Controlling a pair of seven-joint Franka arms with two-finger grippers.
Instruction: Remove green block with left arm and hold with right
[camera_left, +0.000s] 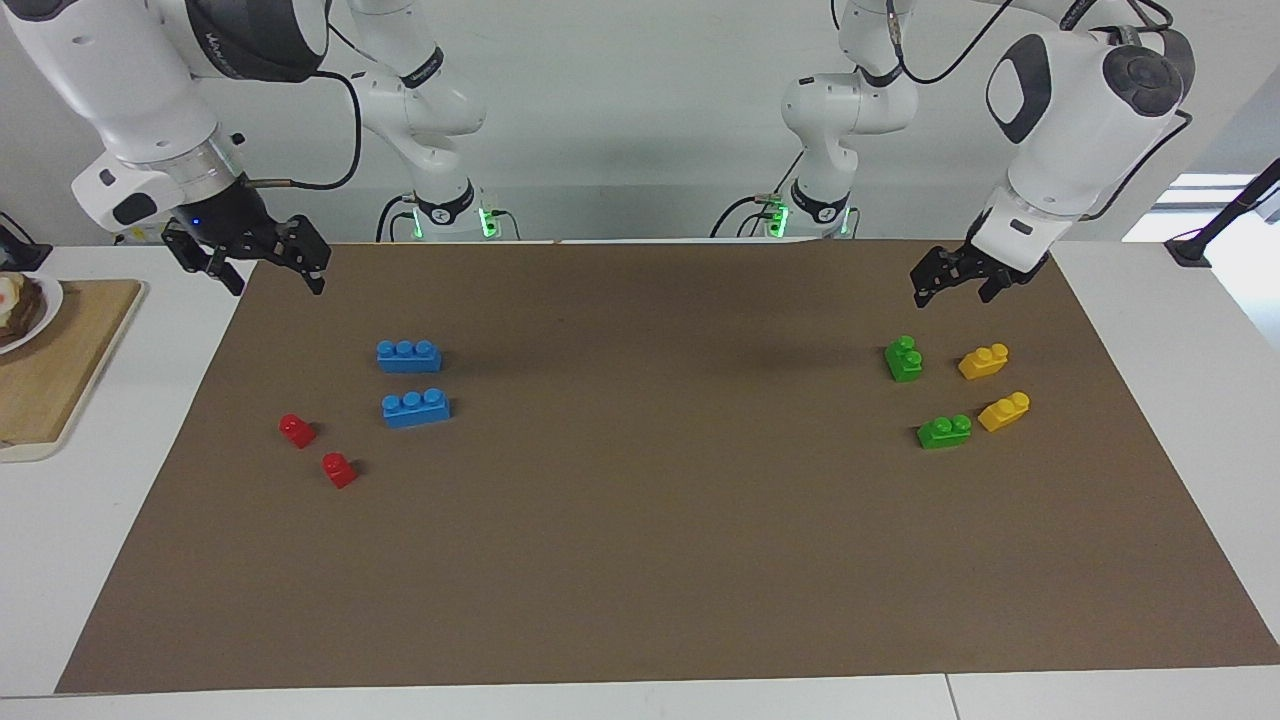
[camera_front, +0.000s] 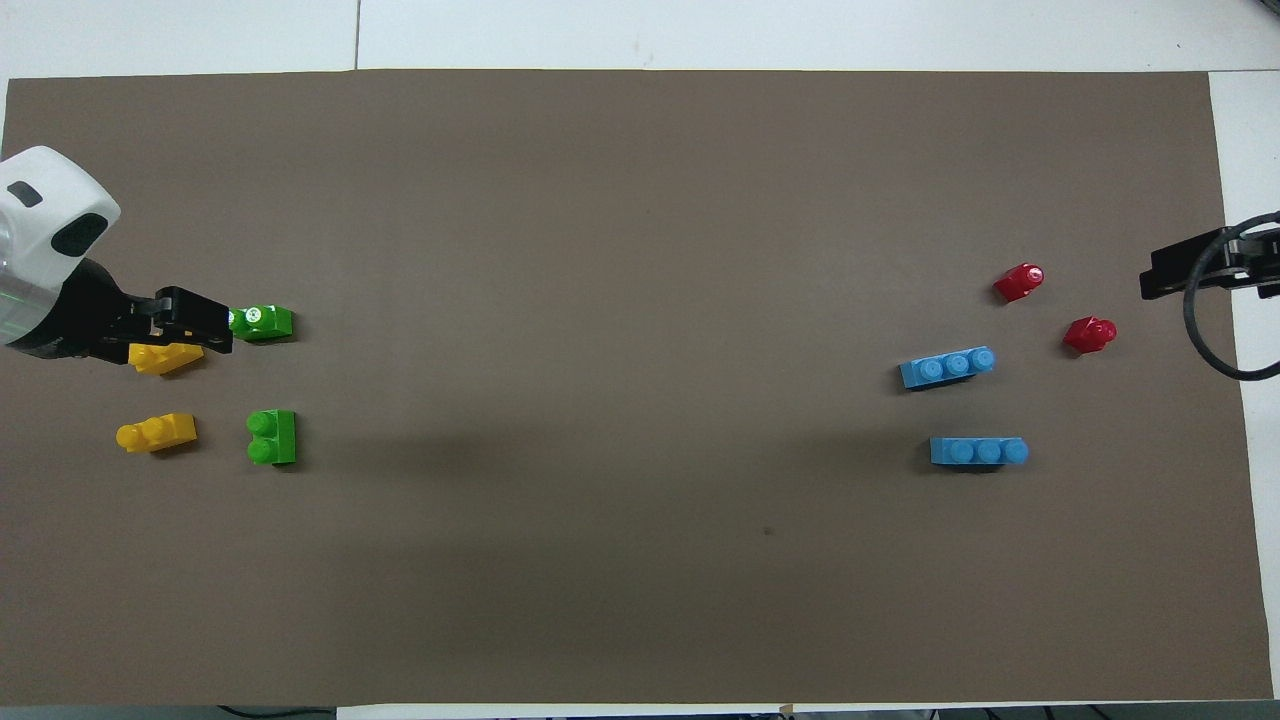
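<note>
Two green blocks lie on the brown mat toward the left arm's end. One (camera_left: 903, 358) (camera_front: 271, 437) is nearer to the robots, the other (camera_left: 944, 431) (camera_front: 262, 321) farther. My left gripper (camera_left: 952, 297) (camera_front: 222, 333) hangs open and empty in the air over the mat by the green and yellow bricks, touching nothing. In the overhead view it covers part of a yellow brick. My right gripper (camera_left: 278, 285) (camera_front: 1160, 280) is open and empty, raised over the mat's edge at the right arm's end, and waits.
Two yellow bricks (camera_left: 983, 361) (camera_left: 1004, 411) lie beside the green ones. Two blue bricks (camera_left: 408, 355) (camera_left: 415, 407) and two red bricks (camera_left: 297, 430) (camera_left: 339, 469) lie toward the right arm's end. A wooden board (camera_left: 60, 370) with a plate sits off the mat there.
</note>
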